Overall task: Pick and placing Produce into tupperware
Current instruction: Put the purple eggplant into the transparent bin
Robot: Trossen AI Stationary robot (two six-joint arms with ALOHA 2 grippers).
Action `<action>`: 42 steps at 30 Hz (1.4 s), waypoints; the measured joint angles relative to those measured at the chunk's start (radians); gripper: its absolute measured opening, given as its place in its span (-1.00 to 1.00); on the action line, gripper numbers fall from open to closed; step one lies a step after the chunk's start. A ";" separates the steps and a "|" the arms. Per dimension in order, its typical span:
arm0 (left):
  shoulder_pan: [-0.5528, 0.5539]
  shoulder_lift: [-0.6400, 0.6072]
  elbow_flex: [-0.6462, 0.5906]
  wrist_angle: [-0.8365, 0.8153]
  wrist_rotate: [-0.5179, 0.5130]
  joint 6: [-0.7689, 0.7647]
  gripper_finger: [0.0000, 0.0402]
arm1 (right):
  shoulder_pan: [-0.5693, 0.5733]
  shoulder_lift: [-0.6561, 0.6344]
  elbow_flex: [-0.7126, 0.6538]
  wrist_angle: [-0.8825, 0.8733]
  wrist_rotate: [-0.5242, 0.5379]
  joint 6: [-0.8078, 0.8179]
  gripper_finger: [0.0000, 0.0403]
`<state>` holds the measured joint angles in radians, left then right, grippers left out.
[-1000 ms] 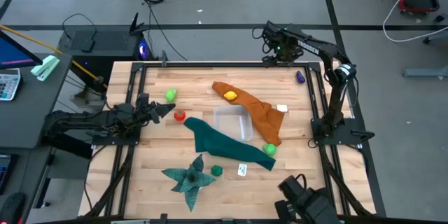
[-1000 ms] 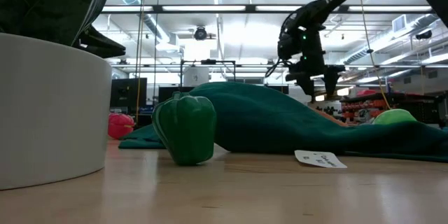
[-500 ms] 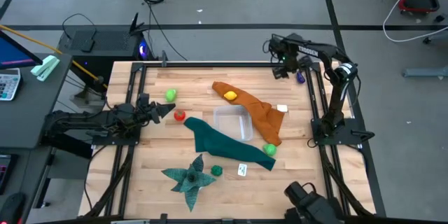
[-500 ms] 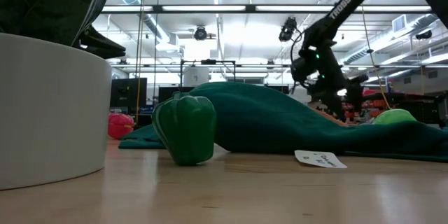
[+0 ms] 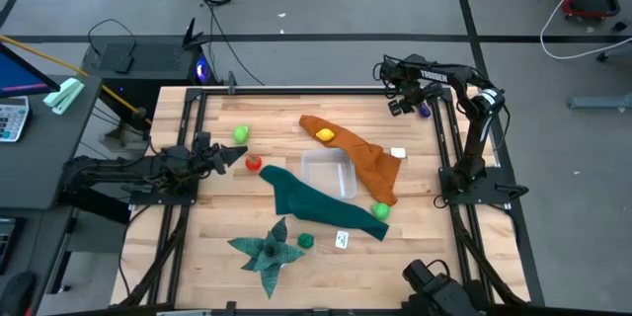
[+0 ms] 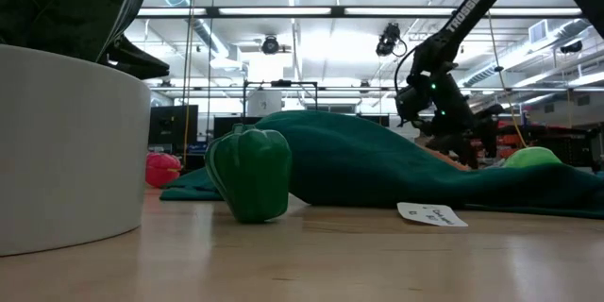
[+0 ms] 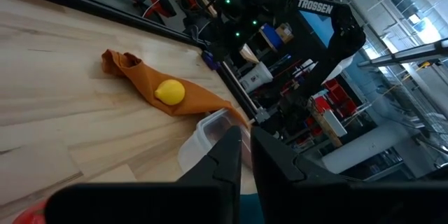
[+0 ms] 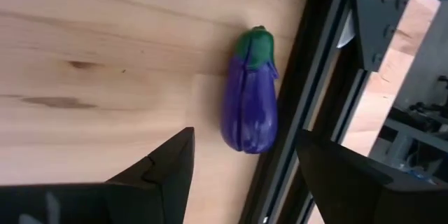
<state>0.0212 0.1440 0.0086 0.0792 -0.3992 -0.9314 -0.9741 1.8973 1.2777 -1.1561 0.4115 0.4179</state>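
Right gripper (image 8: 241,164) — jaws wide, now over purple eggplant (image 8: 249,92) | left gripper (image 7: 245,150) — narrow, unmoved

The eggplant (image 8: 250,94) lies on the desk (image 5: 227,219) just ahead of the right claw (image 8: 241,168), against the frame rail (image 8: 297,105). The tupperware (image 5: 329,172) sits well away from that claw, mid-desk.

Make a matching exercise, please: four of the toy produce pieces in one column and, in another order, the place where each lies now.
1. lemon
2. eggplant
3. green pepper
4. tomato

A. beside the table's right frame rail
B. on the orange cloth
C. near the white card
D. bare wood, close to the left gripper

Pairs: 1-B, 2-A, 3-C, 4-D
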 joint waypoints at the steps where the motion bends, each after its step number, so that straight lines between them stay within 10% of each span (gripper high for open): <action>1: 0.000 0.000 0.000 0.000 0.000 0.000 -0.82 | -0.002 0.000 0.000 0.003 -0.001 0.000 0.10; 42: 0.000 0.000 0.000 -0.001 0.000 -0.001 -0.84 | -0.103 0.000 -0.042 0.123 -0.066 -0.021 0.18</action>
<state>0.0212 0.1440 0.0082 0.0780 -0.3996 -0.9321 -1.0772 1.8969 1.2354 -1.0332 0.3457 0.3973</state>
